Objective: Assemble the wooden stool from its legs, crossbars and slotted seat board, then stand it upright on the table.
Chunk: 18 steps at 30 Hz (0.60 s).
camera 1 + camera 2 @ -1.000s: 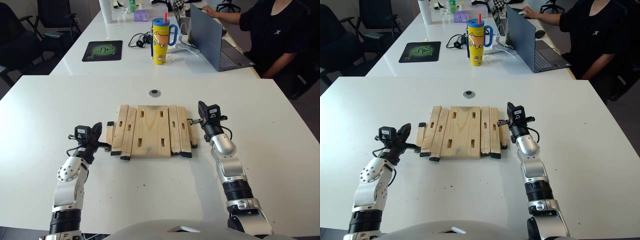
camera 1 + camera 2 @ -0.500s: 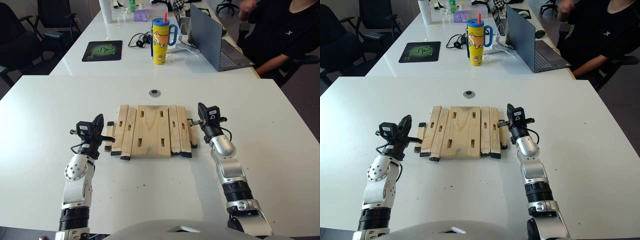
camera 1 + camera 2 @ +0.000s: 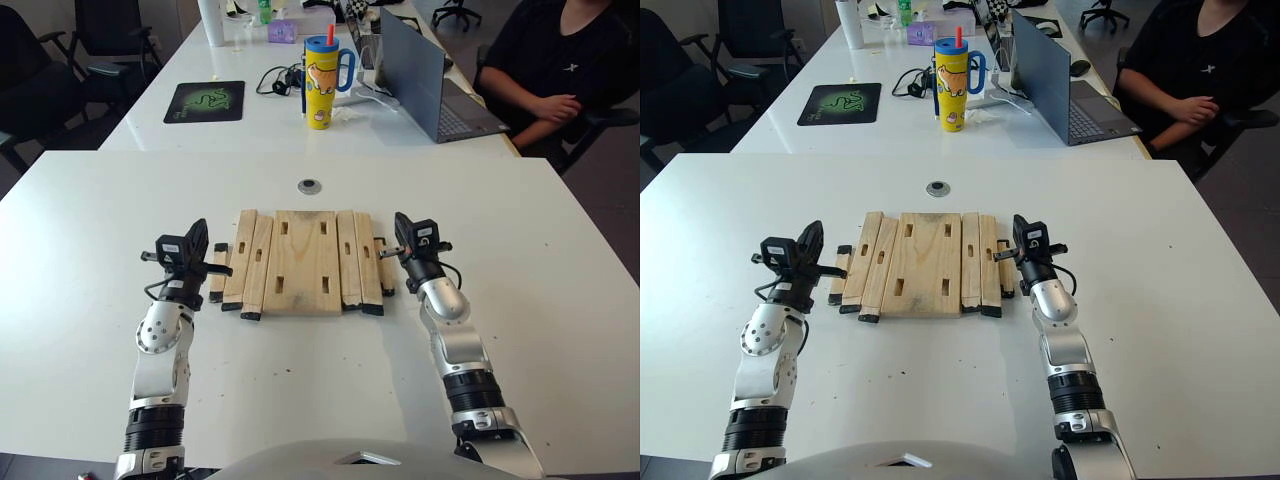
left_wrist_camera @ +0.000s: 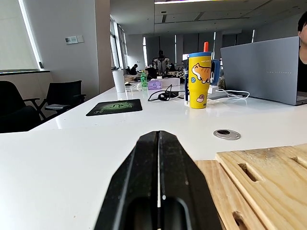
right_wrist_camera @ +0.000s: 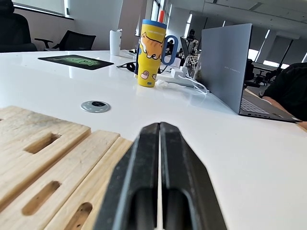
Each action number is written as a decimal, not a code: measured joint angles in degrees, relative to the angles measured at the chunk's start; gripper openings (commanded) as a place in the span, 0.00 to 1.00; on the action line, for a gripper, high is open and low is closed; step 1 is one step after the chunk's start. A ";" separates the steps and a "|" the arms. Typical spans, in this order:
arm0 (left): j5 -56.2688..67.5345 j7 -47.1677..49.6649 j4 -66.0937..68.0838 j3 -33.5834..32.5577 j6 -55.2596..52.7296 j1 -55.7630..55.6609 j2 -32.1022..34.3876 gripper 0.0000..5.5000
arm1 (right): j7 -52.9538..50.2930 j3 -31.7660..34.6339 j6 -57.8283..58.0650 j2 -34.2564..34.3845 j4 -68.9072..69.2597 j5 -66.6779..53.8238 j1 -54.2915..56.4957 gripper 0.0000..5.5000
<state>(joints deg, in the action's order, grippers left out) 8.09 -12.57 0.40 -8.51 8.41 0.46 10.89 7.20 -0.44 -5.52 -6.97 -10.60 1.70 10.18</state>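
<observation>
The seat board point(image 3: 303, 262) and legs point(image 3: 251, 262) are pale wood, and the legs' tips are black. The table point(image 3: 100, 220) is white. The cup point(image 3: 321, 82) is yellow with an orange cat, a blue lid and handle, and a red straw. The mat point(image 3: 205, 101) is black with green swirls. The laptop point(image 3: 415, 70) is grey. The left gripper point(image 4: 158, 136) and right gripper point(image 5: 159, 127) are black.

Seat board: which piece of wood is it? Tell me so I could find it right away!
On the big white table nearest the robot, wooden parts lie flat in a row. The seat board is in the centre of that row. It is much wider than the narrow slats on both sides, with four slots and no black tips.
</observation>
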 measured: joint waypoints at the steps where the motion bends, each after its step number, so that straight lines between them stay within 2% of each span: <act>1: 0.01 -0.09 -0.12 0.00 -0.45 0.25 0.16 0.00 | 0.00 0.00 0.00 0.00 0.00 0.00 -0.01 0.00; 10: 1.95 -5.26 -1.02 0.26 -14.20 6.50 4.43 0.00 | -0.23 0.06 0.18 -0.01 0.86 0.00 -0.06 0.00; 18: 4.27 -11.16 -3.41 2.40 -20.86 6.86 6.30 0.00 | -0.24 0.06 0.30 -0.02 0.88 0.01 -0.06 0.00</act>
<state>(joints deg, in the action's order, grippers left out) 12.36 -23.74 -3.01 -6.11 -12.45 7.32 17.18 6.95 -0.38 -5.22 -6.99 -9.72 1.71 10.13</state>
